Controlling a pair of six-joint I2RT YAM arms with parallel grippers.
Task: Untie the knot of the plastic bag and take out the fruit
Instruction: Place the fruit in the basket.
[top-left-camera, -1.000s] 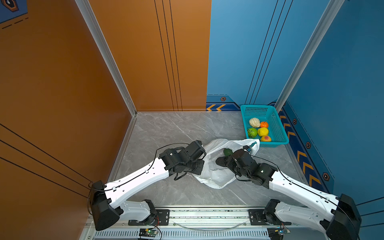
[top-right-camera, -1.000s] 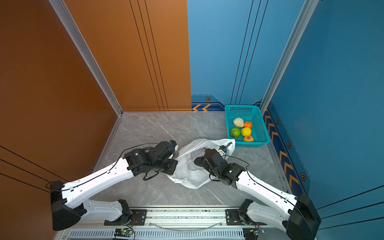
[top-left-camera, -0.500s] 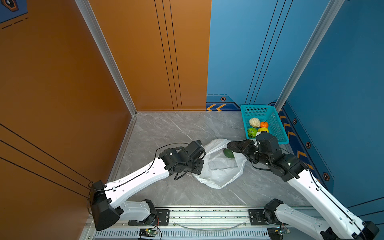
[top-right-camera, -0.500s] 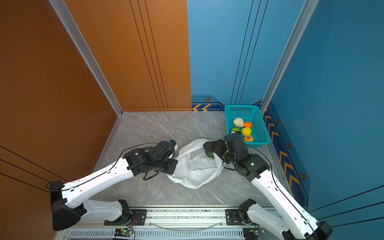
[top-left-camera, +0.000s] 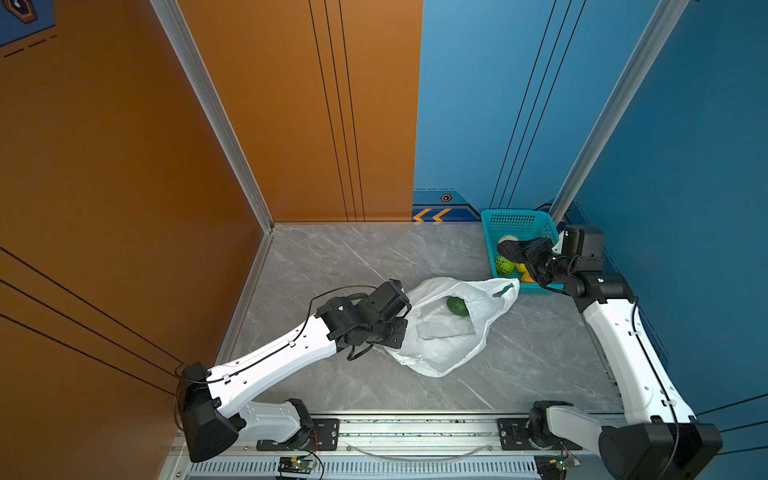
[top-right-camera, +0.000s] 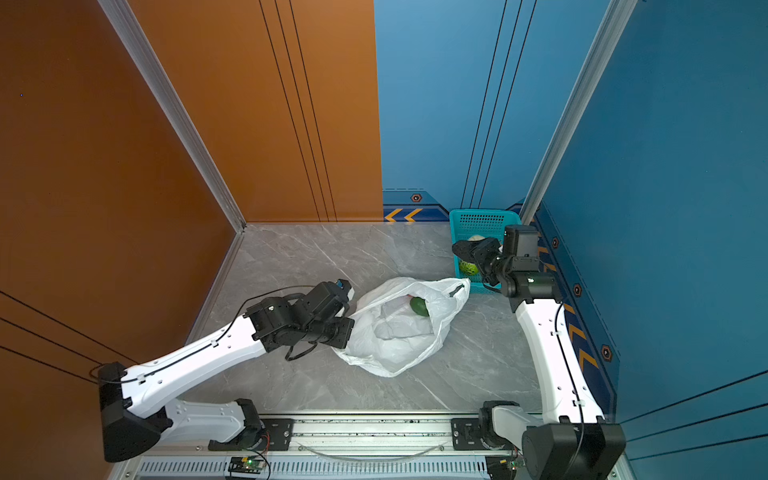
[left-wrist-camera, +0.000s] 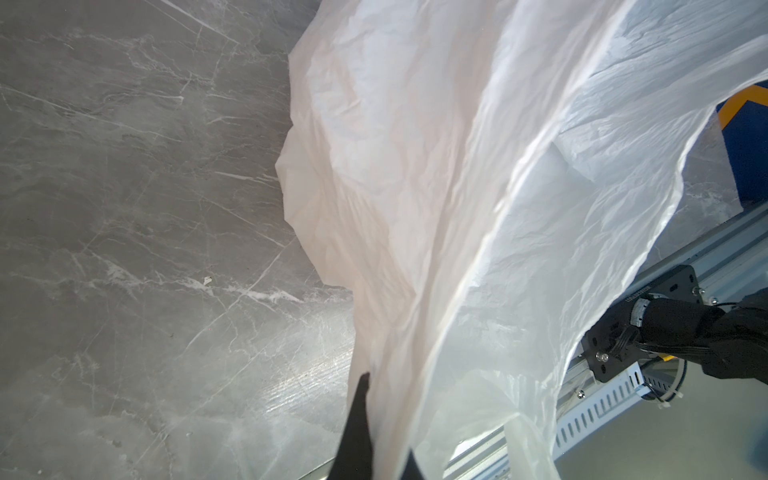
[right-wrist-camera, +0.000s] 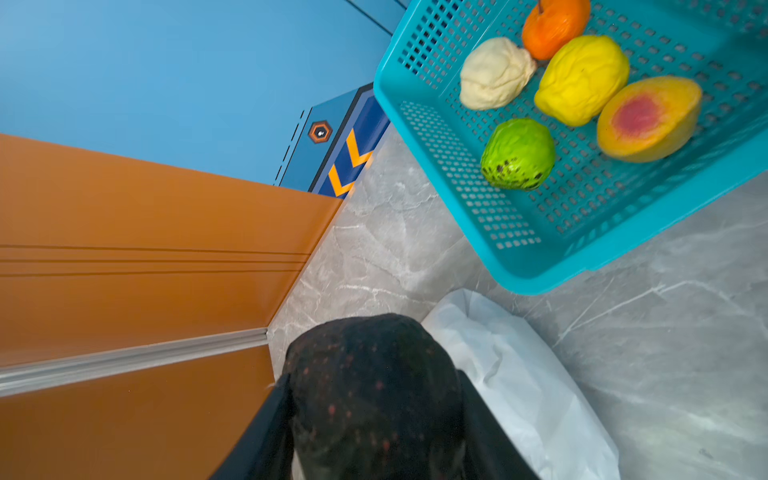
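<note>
Over at the teal perforated basket (top-left-camera: 515, 220) the right claw (top-left-camera: 514, 250) hangs raised, its fingers clamped on either side of a dark red-speckled fruit (right-wrist-camera: 374, 386); in both top views that fruit overlaps the basket's wall on the bag's side, but I cannot tell whether it is over the inside or just short of the rim; five more pieces lie in the basket, apart from the claw: a cream-white knobbly fruit (right-wrist-camera: 494, 75), an orange fruit (right-wrist-camera: 555, 25), a lumpy yellow fruit (right-wrist-camera: 582, 79), a yellow-red peach (right-wrist-camera: 648, 120) and a bright green ball (right-wrist-camera: 517, 153); the white plastic bag (top-left-camera: 440, 345) lies crumpled on the grey marble counter (top-left-camera: 332, 257) between the two arms, its mouth gaping upward and one handle loop (top-left-camera: 505, 289) lying against the basket's near wall; a green fruit (top-left-camera: 457, 307) sits inside the bag near the mouth, well apart from both claws; the left claw (top-left-camera: 398, 334) is closed tight on the bag's rim at the side away from the basket; in the left wrist view thin plastic runs between its black fingertips (left-wrist-camera: 359, 415) and drapes away from them.
</note>
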